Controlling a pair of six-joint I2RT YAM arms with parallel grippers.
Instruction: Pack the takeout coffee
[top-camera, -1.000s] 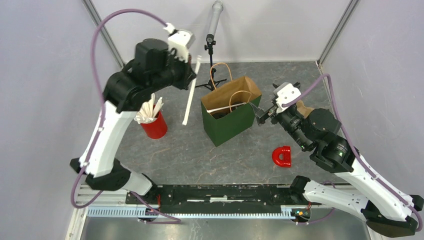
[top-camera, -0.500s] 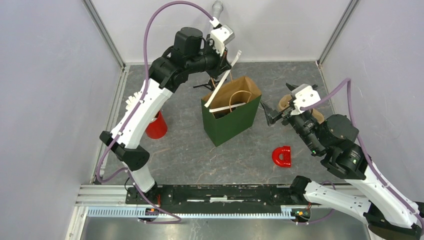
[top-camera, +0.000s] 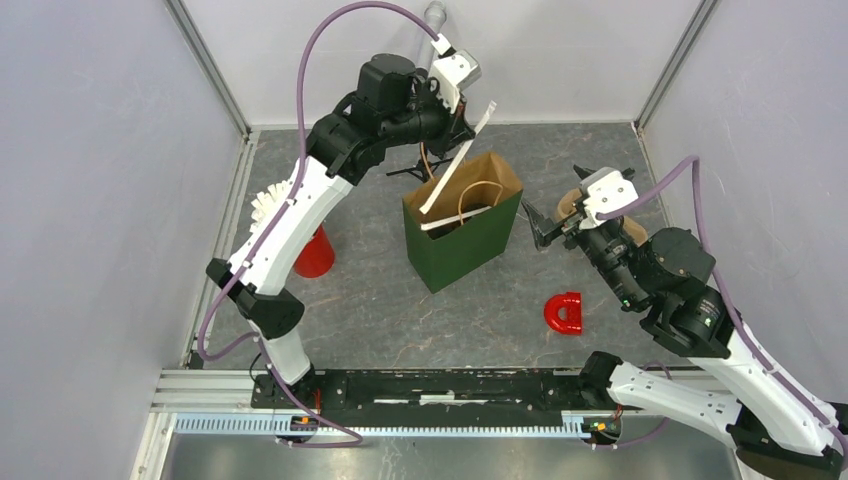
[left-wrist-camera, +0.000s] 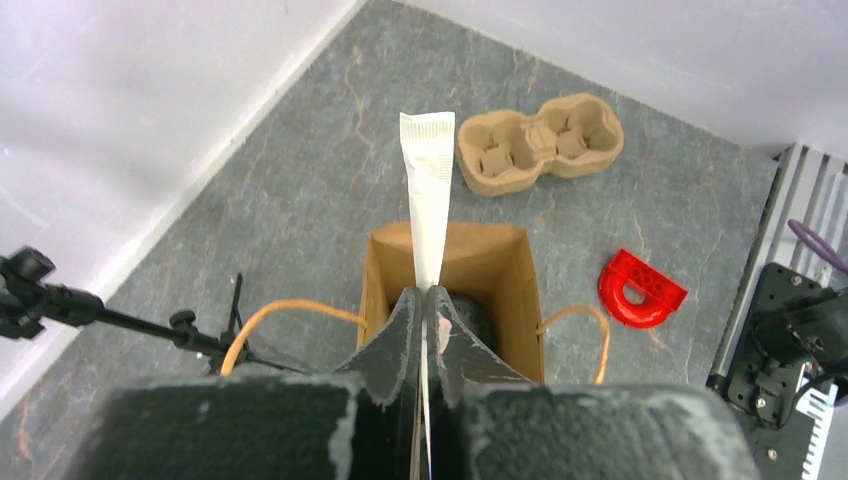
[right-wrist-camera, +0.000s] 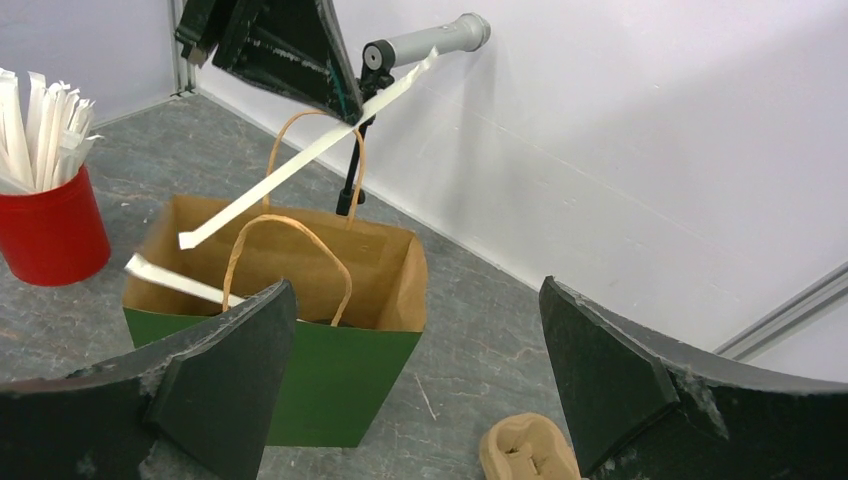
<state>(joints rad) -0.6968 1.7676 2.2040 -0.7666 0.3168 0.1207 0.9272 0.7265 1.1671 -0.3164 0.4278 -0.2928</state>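
Left claw, clamped on white stick, is edging rightward over green bag nr worktop's far edge; right claw is hanging wide apart.

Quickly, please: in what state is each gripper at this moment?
Left gripper: closed, holding a white wrapped straw over the open green bag.
Right gripper: open, holding nothing.
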